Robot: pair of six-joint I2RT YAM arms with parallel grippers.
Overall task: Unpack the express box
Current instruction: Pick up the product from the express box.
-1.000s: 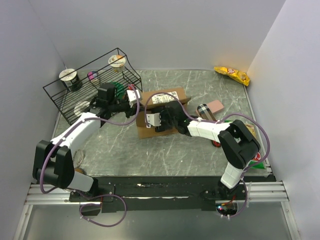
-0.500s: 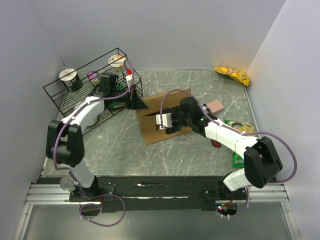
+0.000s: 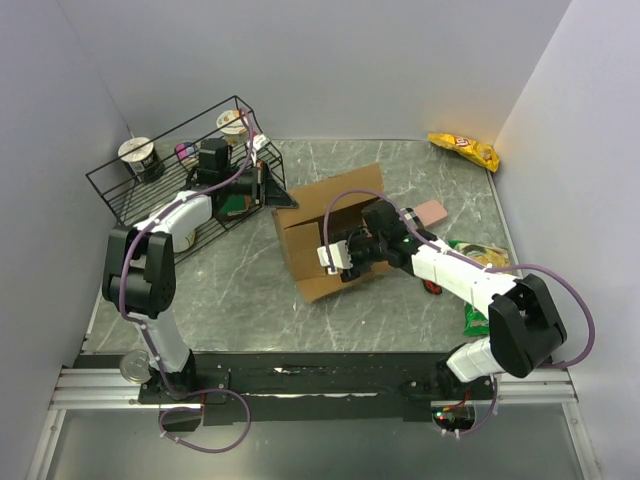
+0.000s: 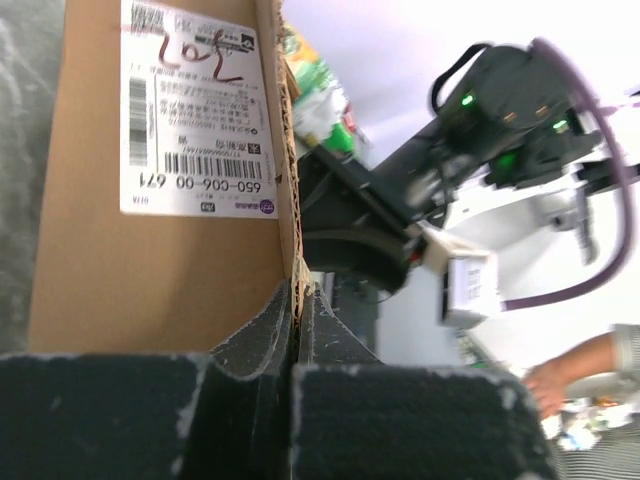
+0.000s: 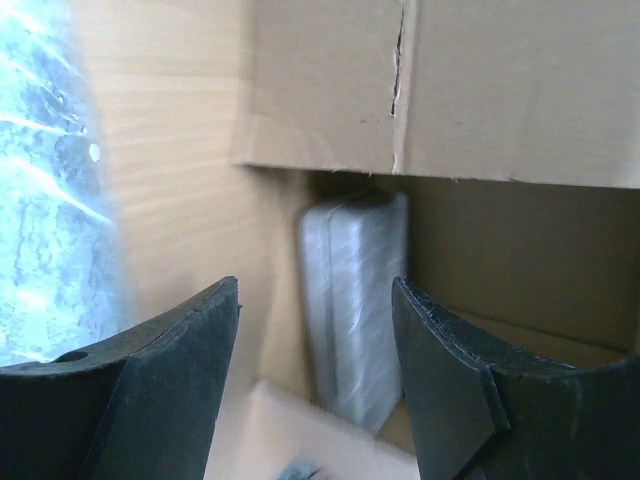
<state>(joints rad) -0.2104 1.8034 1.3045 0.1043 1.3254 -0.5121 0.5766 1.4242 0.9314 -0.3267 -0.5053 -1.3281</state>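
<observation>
"Brown express box [image 3: 305, 255], where's it at?"

"Mid-bench [image 3: 230, 290], skewed, betw. the two arms. Open side is turned toward the R arm, and one flap stands up along the far edge."

"L gripper [image 4: 297, 300]?"

"Clamped on the box. It has a cardboard edge at the box's far-left corner, just beside the black wire rack [image 3: 180, 165]. Wrist view shows both pads pressed together w/ the corrugated edge sandwiched betw. them. White shipping label [image 4: 195, 110] w/ barcodes sits on the panel above the pinch."

"R gripper [image 5: 315, 285]?"

"Fingers apart, nothing held. It's at the mouth of the box. Its wrist view looks inside: a grey wrapped packet [image 5: 355, 300] stands against the inner wall, showing betw. the two fingers and apart from both. Can't tell what's in the packet. Overhead there's a flap w/ a ragged split in it."

"Anything else around?"

"Rack is far-left, w/ a left cup [image 3: 137, 152] and a back cup [image 3: 234, 122] at its far side; can't tell if they're on it or behind it. Yellow snack bag [image 3: 463, 150] in the far-right corner. Pink item [image 3: 432, 212] just right of the box, by the R arm. Green bag [image 3: 476, 318] near the R edge, partly hidden by that arm."
</observation>
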